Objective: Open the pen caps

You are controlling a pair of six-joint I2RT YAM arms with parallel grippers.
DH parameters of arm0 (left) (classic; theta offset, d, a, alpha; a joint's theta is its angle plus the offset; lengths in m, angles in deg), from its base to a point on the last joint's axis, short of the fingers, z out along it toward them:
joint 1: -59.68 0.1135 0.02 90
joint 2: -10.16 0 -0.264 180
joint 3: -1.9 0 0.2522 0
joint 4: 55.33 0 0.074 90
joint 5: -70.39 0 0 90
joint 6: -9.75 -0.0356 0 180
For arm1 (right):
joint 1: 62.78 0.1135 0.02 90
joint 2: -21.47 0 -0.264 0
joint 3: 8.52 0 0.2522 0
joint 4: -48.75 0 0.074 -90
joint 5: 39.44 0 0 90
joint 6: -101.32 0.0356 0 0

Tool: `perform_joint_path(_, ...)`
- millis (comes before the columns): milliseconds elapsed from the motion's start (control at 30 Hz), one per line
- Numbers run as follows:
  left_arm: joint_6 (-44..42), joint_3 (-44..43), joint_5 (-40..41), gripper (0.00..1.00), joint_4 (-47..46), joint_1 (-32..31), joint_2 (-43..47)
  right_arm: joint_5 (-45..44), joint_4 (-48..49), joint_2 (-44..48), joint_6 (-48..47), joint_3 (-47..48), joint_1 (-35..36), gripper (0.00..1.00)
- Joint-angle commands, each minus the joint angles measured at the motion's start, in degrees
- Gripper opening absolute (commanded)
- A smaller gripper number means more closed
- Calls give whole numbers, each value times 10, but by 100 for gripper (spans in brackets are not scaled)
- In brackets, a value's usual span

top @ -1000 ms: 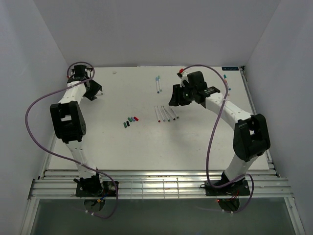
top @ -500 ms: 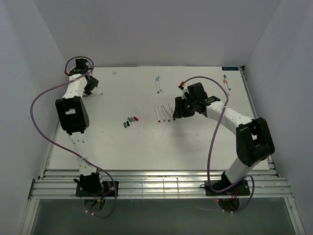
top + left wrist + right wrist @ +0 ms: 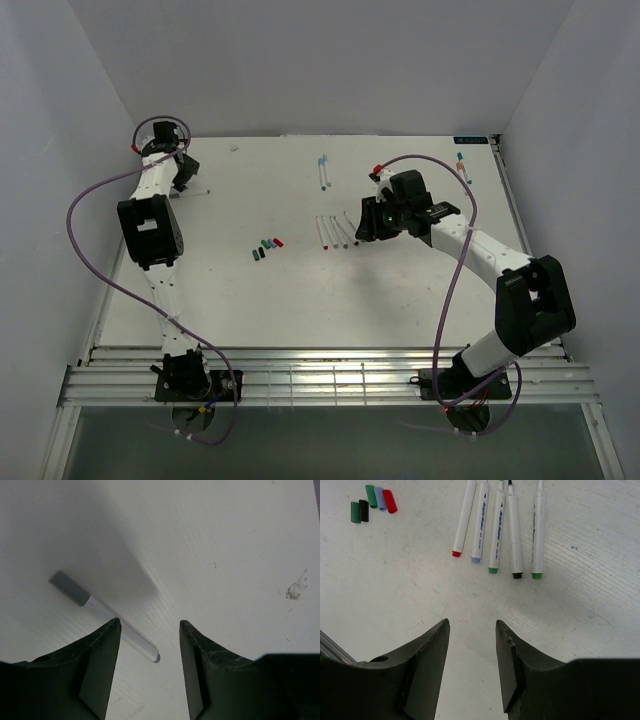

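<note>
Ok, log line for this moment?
left pincer: open over grey-capped white pen | right pincer: open near five uncapped white pens | loose coloured plastic caps aside

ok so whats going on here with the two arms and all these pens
Uncapping is under way. Five pens lie in a row with loose caps clustered nearby. The right gripper hovers open by that row, holding nothing. The left gripper hangs open over a grey-capped pen at the far left.

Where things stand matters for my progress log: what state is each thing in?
Left end effector: open, empty.
Right end effector: open, empty.
Grey-capped pen: cap on, lying flat.
Row of five pens: uncapped, side by side.
Loose caps: off, lying in a cluster.
Far middle pens: seemingly capped.
Far right pens: seemingly capped.
</note>
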Motion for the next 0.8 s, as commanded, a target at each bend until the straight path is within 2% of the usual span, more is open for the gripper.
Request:
perform_joint_path(0, -10, -30, -18, 61, -31, 5, -4, -8, 19, 24, -12, -8, -1, 48)
perform_joint_path(167, -17, -53, -52, 60, -52, 5, -23, -8, 18, 24, -12, -9, 0, 48)
perform_joint_path(333, -40, -36, -96, 57, -63, 5, -36, -2, 19, 19, -8, -1, 0, 48)
perform_joint_path(767, -83, 138, -137, 49, -76, 4, 17, 14, 30, 17, 1, -2, 1, 48)
